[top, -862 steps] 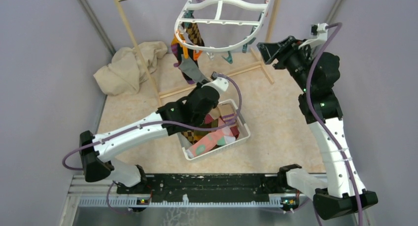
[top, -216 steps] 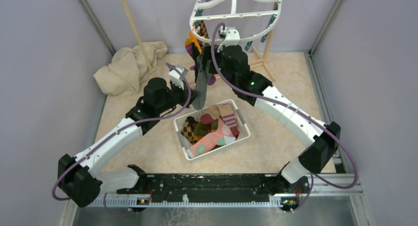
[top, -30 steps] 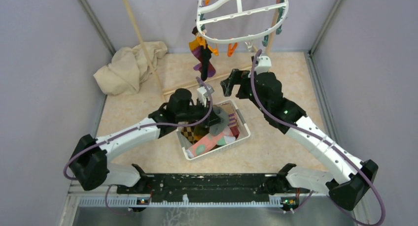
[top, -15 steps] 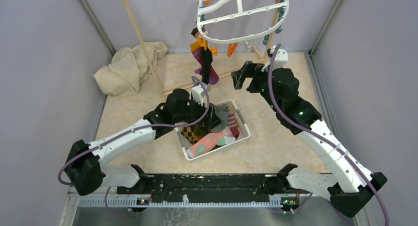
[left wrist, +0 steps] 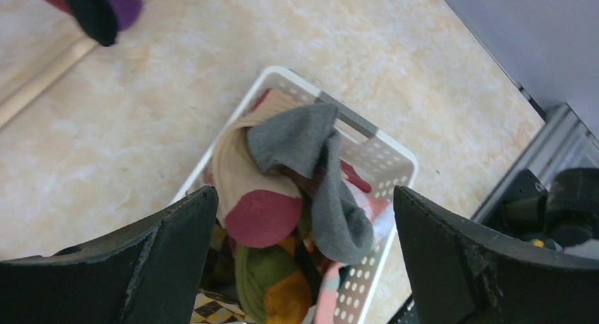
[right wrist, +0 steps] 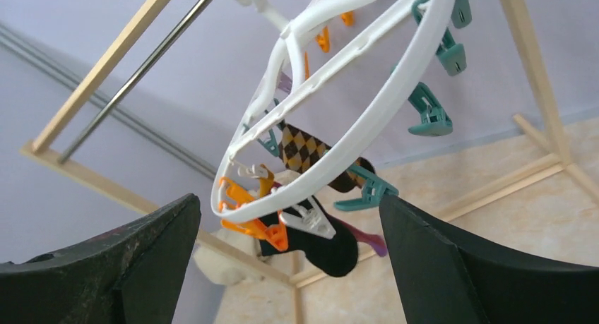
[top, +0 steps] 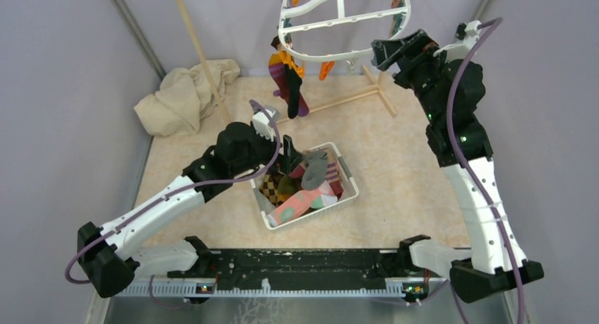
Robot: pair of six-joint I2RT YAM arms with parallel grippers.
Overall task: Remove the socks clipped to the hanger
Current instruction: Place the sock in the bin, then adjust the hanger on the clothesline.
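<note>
Socks on the hanger: a small bunch of socks [top: 289, 80] hangs from the left end of the frame, above the far side of the surface. We pick out an argyle sock [right wrist: 304, 151], a black sock [right wrist: 332, 250] and a maroon-and-purple toe.
Hanger: the white oval hanger [top: 328, 56] hangs from the wooden rack [top: 194, 42]. Most of its pegs [right wrist: 431, 116] dangle with nothing in them.
Socks off the hanger: a mixed pile fills the basket [top: 350, 190], with a grey sock [left wrist: 311, 147] draped on top.
Left tool: the left tool [left wrist: 305, 197] hovers over the basket, fingers spread wide, nothing between them.
Right tool: the right tool [right wrist: 289, 198] is raised at the hanger's right end, fingers spread and empty, looking up at the rim.
Step in hand: we judge a drop-off into the basket done and the next pick beginning.
Next move: one tool has to travel to the bunch at the left end, close on a single sock below its peg and pull it down and free. We reckon the other may need to steady the frame.
Hard to make out: the socks overlap, so we cannot count them or match them to pegs. The top view cuts off the hanger's far side. How near the right tool is to the rim we cannot tell.
Off to the side: a beige cloth [top: 185, 94] lies crumpled by the rack.
</note>
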